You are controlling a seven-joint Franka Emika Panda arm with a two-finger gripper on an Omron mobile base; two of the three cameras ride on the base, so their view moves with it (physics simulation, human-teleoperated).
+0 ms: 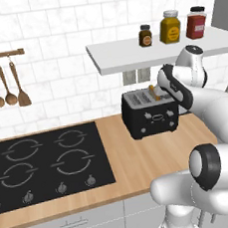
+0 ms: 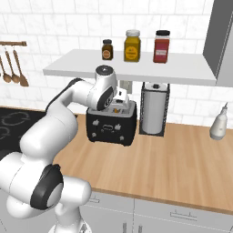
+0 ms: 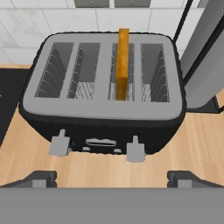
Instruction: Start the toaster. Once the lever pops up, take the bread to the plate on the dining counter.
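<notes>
Counts of things seen

One toaster (image 1: 151, 113), one bread (image 3: 122, 64), three jars (image 2: 133, 45) at 12 o'clock, three spoons (image 1: 5, 83) at 9 o'clock, and four burners (image 1: 45, 155) are counted.

Black toaster (image 3: 103, 127), grey top; orange-brown bread (image 3: 122, 65).

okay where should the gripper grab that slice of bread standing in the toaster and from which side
Grip the bread by its top crust edge, which stands above the toaster slot. Come straight down from above, one finger on each flat face: the slot walls hide the rest, and the open gripper hovers nearby.
</notes>
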